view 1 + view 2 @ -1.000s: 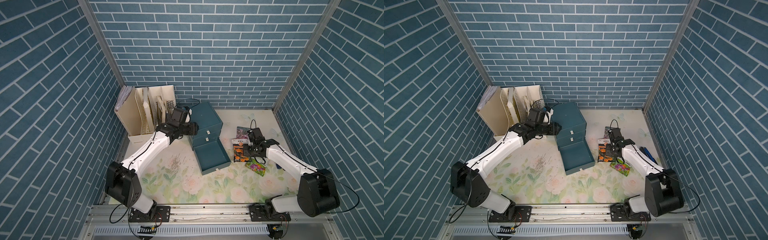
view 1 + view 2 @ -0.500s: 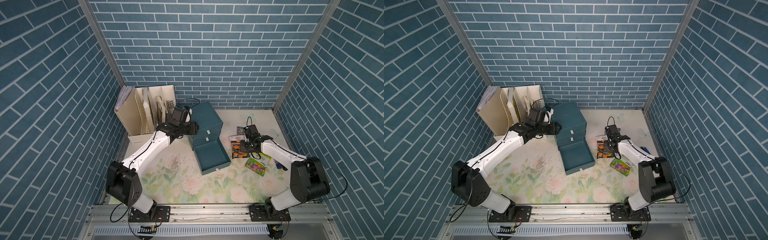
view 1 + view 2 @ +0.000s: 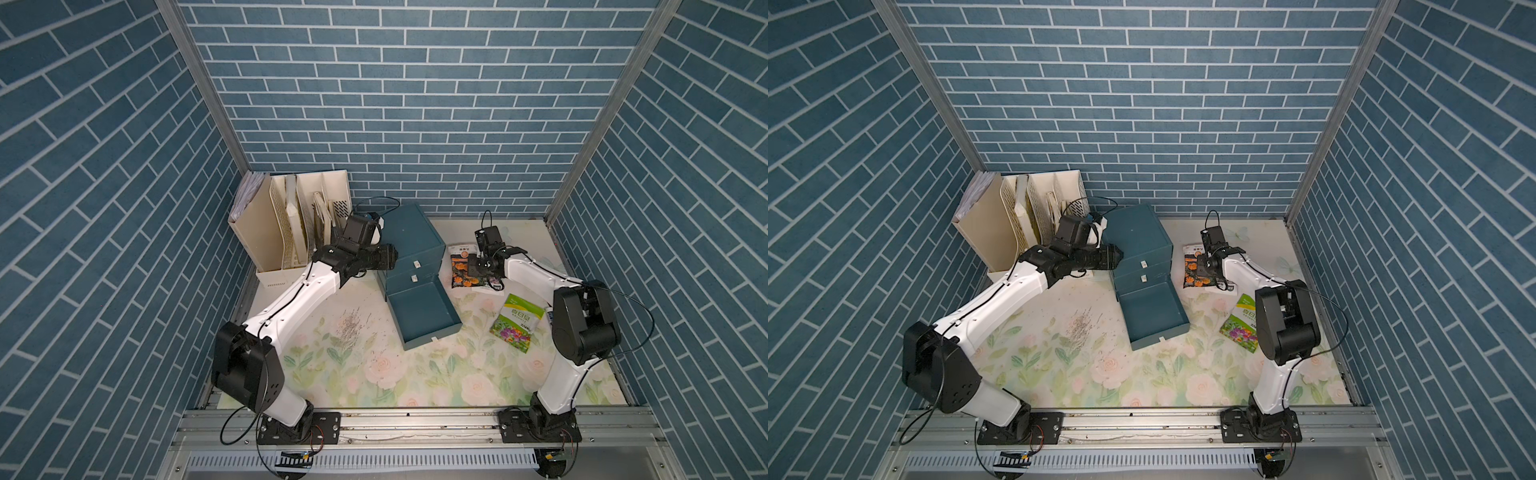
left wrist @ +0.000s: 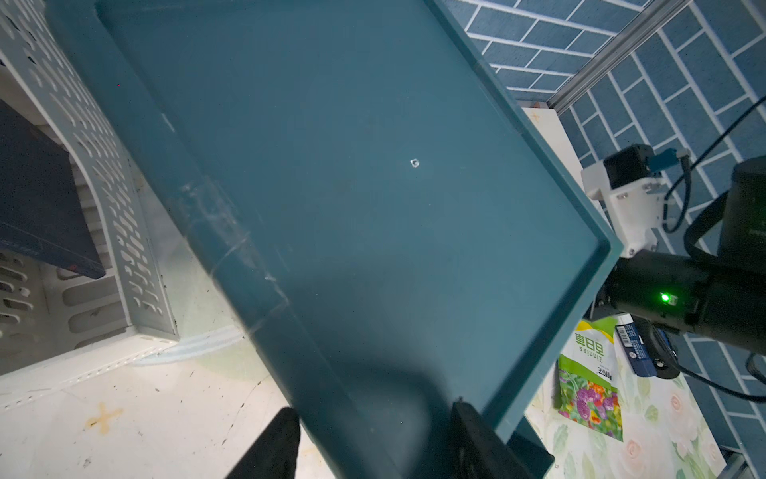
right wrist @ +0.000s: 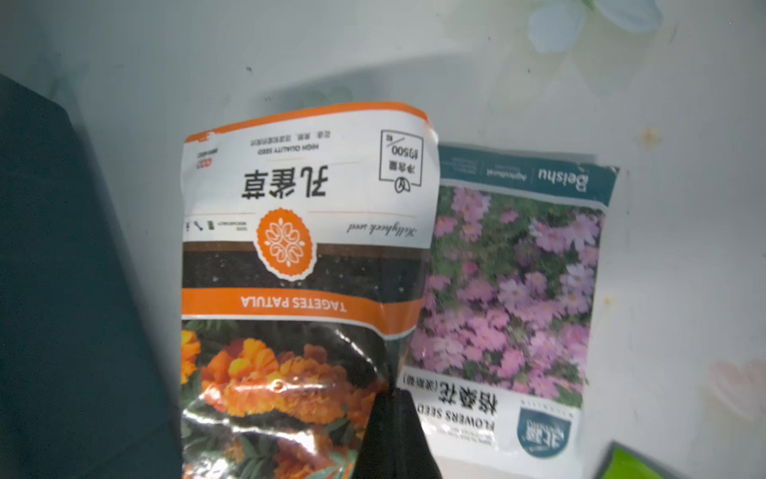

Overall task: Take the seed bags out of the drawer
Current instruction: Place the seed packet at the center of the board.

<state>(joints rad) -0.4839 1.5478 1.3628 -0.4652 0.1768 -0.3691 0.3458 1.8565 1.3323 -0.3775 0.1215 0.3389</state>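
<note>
Seed bags [image 3: 465, 270] beside the open drawer [image 3: 424, 309].
Your right gripper [image 5: 391, 414] pinches the orange bag [image 5: 298, 257], overlapping the purple-pink bag [image 5: 514, 290]; the green bag [image 3: 516, 322] lies nearby on the desk [image 3: 374, 374]. Your left gripper [image 4: 369, 431] clamps the cabinet [image 4: 331, 166].

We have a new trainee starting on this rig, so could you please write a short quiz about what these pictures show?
1. True or false: the open drawer holds a seed bag.
2. The orange bag partly covers: A the pink bag, B a pen, C nothing.
3. Which gripper grips the cabinet?
Key: 1 false; 2 A; 3 the left gripper.
</note>
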